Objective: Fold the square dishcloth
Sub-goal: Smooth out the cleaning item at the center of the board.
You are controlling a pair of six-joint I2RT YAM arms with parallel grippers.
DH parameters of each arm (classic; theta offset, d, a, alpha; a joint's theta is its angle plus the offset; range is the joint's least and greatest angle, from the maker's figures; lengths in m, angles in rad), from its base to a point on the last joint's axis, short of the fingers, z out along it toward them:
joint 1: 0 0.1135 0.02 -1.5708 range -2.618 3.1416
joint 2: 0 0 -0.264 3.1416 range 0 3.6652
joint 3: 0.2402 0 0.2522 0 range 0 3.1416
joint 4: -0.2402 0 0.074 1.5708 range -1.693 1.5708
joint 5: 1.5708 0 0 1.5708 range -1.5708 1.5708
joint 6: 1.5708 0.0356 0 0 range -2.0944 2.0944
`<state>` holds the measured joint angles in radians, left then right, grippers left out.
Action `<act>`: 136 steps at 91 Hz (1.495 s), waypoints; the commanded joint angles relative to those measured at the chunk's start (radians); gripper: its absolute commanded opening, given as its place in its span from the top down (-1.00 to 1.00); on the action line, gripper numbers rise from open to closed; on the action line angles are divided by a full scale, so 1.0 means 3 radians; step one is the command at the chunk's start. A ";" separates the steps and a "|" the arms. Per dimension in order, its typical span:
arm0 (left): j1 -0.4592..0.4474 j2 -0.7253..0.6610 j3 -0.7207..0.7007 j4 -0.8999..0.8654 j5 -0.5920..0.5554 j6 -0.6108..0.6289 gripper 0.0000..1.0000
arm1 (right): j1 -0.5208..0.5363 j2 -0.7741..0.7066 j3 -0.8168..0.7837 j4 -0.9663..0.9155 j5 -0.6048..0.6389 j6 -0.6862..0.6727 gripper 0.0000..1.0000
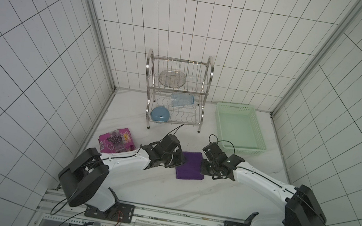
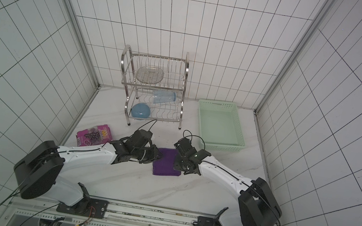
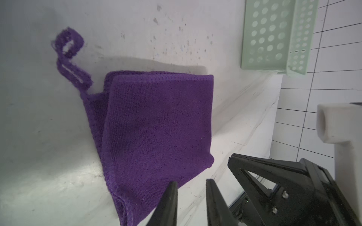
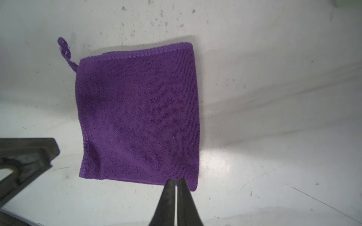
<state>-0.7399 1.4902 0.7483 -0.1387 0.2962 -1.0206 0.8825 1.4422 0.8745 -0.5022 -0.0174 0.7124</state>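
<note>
the square dishcloth (image 1: 191,166) is seen lying flat on the white marbled table (image 1: 162,190), between the 2 grippers, in both top views. it is found folded: in the left wrist view at least 2 layers are shown, the upper one set slightly off the lower along 1 stitched edge. its thin loop (image 3: 68,43) is laid out on the table from 1 corner, twisted. the left gripper (image 3: 191,183) is held at the cloth's left side, its fingers parted with a clear gap, and nothing is gripped between them; whether the tips touch the cloth cannot be told. the right gripper (image 4: 175,181) is held at the opposite side, over the cloth's edge near a corner, its fingers drawn together with only a thin slit left, and no cloth is seen pinched between them. the green basket (image 1: 241,149) is placed behind the right gripper, apart from the cloth. a pink-purple snack packet (image 1: 116,142) is noted behind the left arm, and a metal dish rack (image 1: 181,62) at the back wall, with a blue bowl (image 1: 160,114) on its lower tier.
</note>
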 commanded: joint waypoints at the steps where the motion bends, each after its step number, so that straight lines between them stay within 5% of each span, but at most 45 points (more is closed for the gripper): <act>1: -0.0018 0.0191 -0.0116 0.0189 0.0094 0.0033 0.50 | -0.0032 0.0130 -0.0068 0.0195 -0.0257 0.0084 0.82; 45: 0.0030 0.0515 -0.0516 0.0448 0.0152 -0.0116 0.66 | -0.0108 -0.0021 -0.0759 0.0449 -0.0515 0.0238 0.80; 82: 0.0100 0.0074 -0.0465 0.0167 0.0148 0.0015 0.56 | -0.0168 -0.0787 -0.0722 0.0202 -0.0256 -0.0112 0.40; 109: 0.0087 -0.0259 -0.0135 -0.0071 0.0031 0.0163 0.34 | -0.0439 -0.0814 -0.0630 0.0378 -0.0479 -0.0043 0.55; 136: 0.0258 0.0350 0.0195 0.0233 0.0076 0.0295 0.39 | -0.0511 -0.0164 -0.0339 0.0911 -0.0844 -0.0007 0.72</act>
<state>-0.6968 1.5154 0.7826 -0.1116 0.3191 -0.9684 0.7452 1.3491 0.7345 -0.2958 -0.2291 0.7082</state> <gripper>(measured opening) 0.311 0.153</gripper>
